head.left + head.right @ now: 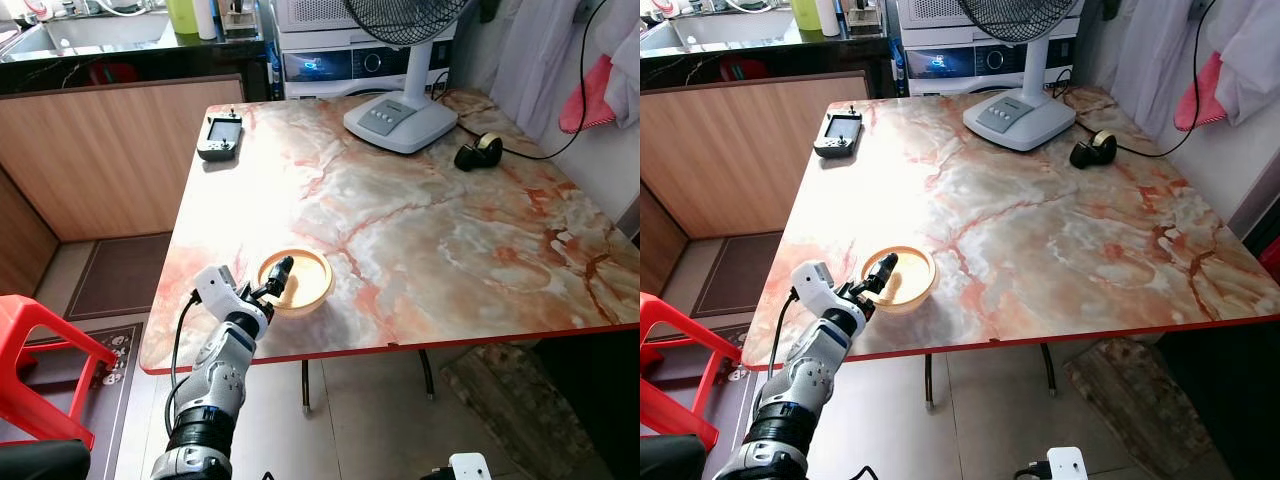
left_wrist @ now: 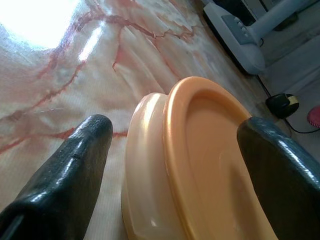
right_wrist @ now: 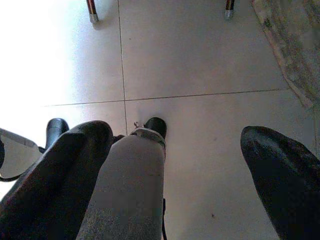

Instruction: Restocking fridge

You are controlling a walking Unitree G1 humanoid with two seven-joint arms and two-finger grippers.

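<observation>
At the far left a red plastic stool stands on the floor beside the marble-patterned table. The left gripper reaches over the table's near edge, its two black fingers spread on either side of the rim of a shallow orange bowl, one outside the wall, one over the closed lid; whether they touch it is unclear. A handheld device lies near the far left corner. Further right sit a white fan base and a black tape roll. The right gripper hangs over the tiled floor, fingers apart.
</observation>
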